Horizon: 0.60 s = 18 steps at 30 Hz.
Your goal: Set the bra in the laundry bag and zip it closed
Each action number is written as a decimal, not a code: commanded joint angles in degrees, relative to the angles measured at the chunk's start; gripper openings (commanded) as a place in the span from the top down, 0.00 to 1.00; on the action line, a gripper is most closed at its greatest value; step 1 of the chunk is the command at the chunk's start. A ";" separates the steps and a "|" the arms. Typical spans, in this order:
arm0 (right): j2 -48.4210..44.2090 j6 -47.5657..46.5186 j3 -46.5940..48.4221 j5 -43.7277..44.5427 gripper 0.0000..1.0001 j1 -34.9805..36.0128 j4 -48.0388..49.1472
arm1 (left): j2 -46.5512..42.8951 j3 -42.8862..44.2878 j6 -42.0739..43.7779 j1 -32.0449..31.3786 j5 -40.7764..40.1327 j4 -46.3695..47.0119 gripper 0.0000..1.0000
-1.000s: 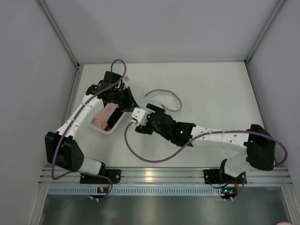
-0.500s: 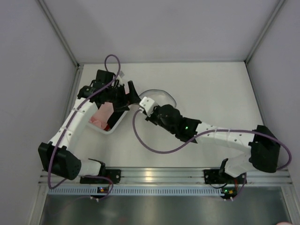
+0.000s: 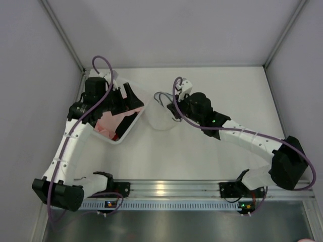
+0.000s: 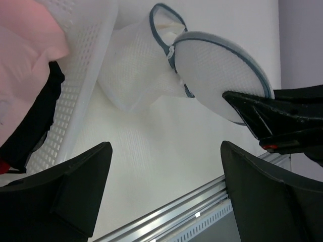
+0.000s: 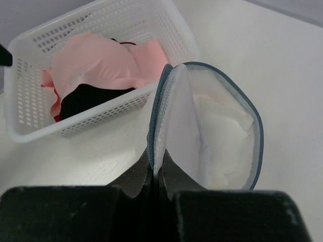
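Right gripper: jaws closed to a narrow pinch on the dark rim of the laundry bag, at the near edge where its two circular halves meet. Left gripper: jaws spread wide with nothing between them. It hangs above the right-hand end of the basket, faces the bag and is apart from it.

Table: white and flat, with pale walls on three sides. Both arms reach over its left-centre area.

Basket: white perforated plastic, rectangular, standing on the table to the left of the bag. In the top view its right-hand wall is just beside the bag. Contact between the two cannot be confirmed.

Laundry bag: round pouch of translucent white mesh with a thin blue-grey rim. It is unzipped, and the two halves stand splayed apart like an open shell. In the left wrist view one half is a taut disc against the right gripper's fingers, and the rest of the mesh sags below it toward the table. Whether the sagging part touches the table cannot be determined.

Bra: none can be made out inside the bag between the two halves. As far as the right wrist view shows, only the bag's mesh sits within the rim.

Pink cloth: crumpled inside the basket, covering most of its floor.

Black item: partly under the pink cloth, against the basket's near wall, with a red edge showing at one end.
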 commanded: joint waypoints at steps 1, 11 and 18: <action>3.07 6.03 4.43 -7.90 1.00 -2.76 1.35 | -1.36 -6.23 -2.48 -0.25 3.06 7.01 0.08; 9.32 9.46 11.73 -19.26 1.00 -10.41 -0.85 | -2.96 -20.30 -9.43 -8.51 -1.85 25.20 0.16; 11.78 12.88 14.20 -22.25 1.00 -12.96 -2.44 | 3.80 -23.47 -13.55 -9.74 -3.87 39.88 0.28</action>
